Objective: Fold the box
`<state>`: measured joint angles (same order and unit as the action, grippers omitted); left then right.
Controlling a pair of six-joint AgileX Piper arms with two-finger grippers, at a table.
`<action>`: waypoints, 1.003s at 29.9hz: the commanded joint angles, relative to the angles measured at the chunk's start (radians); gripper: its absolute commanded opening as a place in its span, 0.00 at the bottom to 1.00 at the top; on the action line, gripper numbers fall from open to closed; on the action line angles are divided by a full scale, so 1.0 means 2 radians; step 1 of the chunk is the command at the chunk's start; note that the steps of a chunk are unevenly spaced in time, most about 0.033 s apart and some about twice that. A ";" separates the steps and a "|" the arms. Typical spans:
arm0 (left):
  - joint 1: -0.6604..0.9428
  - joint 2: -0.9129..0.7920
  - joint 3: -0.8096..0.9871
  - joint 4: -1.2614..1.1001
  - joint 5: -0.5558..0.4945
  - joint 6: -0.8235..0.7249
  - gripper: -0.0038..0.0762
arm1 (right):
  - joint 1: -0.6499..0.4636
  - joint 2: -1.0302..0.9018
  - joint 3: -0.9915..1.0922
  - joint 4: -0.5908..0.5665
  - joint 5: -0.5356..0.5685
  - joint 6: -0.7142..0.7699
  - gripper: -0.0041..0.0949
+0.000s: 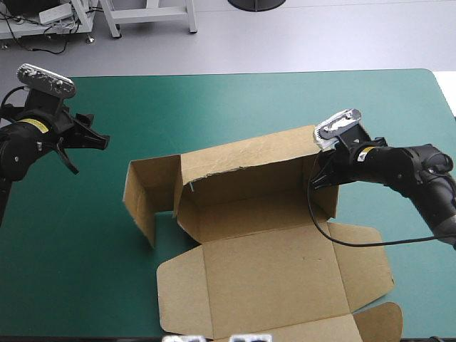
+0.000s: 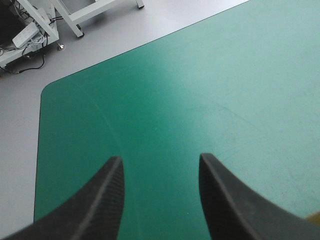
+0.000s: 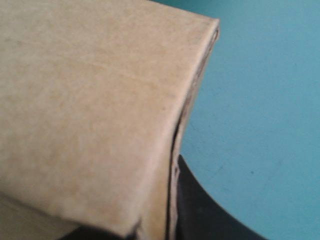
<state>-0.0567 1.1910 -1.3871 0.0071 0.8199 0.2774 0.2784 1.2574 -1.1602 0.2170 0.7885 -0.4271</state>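
Observation:
The brown box (image 1: 271, 263) lies at the table's middle, its floor and lid flat. Its back wall (image 1: 249, 167) stands up and a side flap (image 1: 142, 192) stands at its left end. My right gripper (image 1: 322, 174) is at the right end wall, shut on the board. In the right wrist view the box (image 3: 90, 100) fills the left of the picture, with a black finger (image 3: 210, 210) pressed against the wall's edge. My left gripper (image 1: 89, 146) hovers open at the table's left, apart from the box. Its fingers (image 2: 105, 200) stand apart over bare teal-green cover.
The teal-green cover (image 1: 235, 107) stretches bare behind the box to the far edge. A rounded table corner (image 2: 47, 90) shows ahead of the left gripper. The box's front flaps (image 1: 377, 320) reach the near edge at the right.

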 commanded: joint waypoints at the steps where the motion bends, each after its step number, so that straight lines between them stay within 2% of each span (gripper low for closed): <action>1: 0.002 -0.008 -0.015 0.002 -0.035 0.001 0.48 | 0.000 -0.003 -0.070 -0.043 0.107 0.010 0.02; 4: 0.002 -0.008 -0.015 0.004 -0.034 0.003 0.48 | 0.000 0.034 -0.120 -0.042 0.200 0.007 0.02; 6: 0.002 -0.008 -0.015 0.004 -0.032 0.004 0.48 | 0.000 0.067 -0.150 -0.037 0.231 0.008 0.02; 19: 0.002 -0.008 -0.015 0.007 -0.014 0.005 0.48 | 0.000 0.245 -0.228 0.000 0.232 0.011 0.02; 30: 0.002 -0.008 -0.013 -0.015 -0.015 0.017 0.48 | 0.000 0.314 -0.325 -0.001 0.232 0.015 0.02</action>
<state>-0.0567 1.1944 -1.3871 -0.0065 0.8492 0.3090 0.2746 1.9079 -1.7847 0.2376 1.1014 -0.3671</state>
